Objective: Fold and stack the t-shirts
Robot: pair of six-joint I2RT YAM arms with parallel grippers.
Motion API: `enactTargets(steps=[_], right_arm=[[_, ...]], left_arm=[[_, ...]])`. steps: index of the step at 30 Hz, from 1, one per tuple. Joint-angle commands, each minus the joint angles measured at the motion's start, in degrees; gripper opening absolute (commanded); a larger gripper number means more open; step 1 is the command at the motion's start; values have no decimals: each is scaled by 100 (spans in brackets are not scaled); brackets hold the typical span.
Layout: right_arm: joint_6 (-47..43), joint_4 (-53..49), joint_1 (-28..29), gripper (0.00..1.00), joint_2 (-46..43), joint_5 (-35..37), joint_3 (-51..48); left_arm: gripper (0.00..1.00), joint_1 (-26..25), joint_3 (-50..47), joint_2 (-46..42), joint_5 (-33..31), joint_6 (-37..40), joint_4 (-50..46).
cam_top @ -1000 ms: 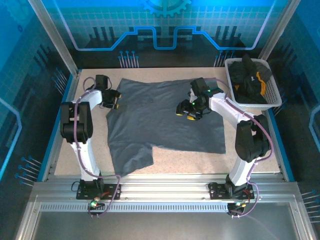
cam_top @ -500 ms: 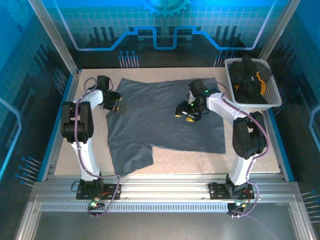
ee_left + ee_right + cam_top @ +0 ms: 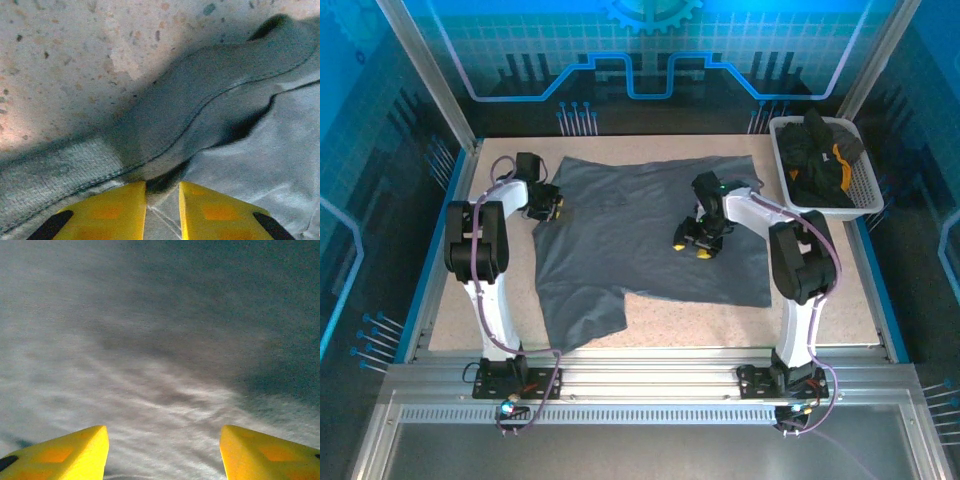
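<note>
So the plain slate-grey t-shirt point(image 3: 640, 235) is spread pretty much flat on the speckled beige tabletop point(image 3: 720, 320), soft knit with a few ripples. The left gripper point(image 3: 552, 208) is at its left edge, yellow fingers point(image 3: 110, 210) nearly together and closing on a rumpled fold of the stitched hem. The right gripper point(image 3: 698, 245) sits low over the middle of the shirt, jaws wide apart, gripping nothing. At the far right corner, the white plastic mesh basket point(image 3: 865, 185) holds the crumpled black t-shirts point(image 3: 810, 150), one with an orange-yellow patch point(image 3: 838, 157).

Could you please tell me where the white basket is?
In the top view, the white basket sits at the far right corner of the table, just right of the grey t-shirt, holding black shirts.
</note>
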Motion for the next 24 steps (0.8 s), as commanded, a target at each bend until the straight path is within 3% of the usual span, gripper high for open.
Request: enactTargets(steps=[1, 9, 13, 16, 20, 24], right_arm=[[-167, -545, 101, 62, 259, 363, -45], [-222, -643, 109, 62, 316, 436, 83], [-222, -626, 135, 62, 149, 475, 159], [-223, -659, 155, 62, -84, 562, 252], [-231, -826, 155, 62, -326, 645, 420], [-164, -883, 156, 62, -673, 637, 416]], left_arm=[[22, -39, 304, -63, 60, 113, -109], [0, -47, 536, 16, 180, 181, -104], [0, -56, 767, 42, 287, 109, 123], [0, -65, 1031, 231, 496, -151, 841], [0, -65, 1984, 985, 657, -743, 1967], [0, -91, 3586, 2130, 529, -1291, 2825]])
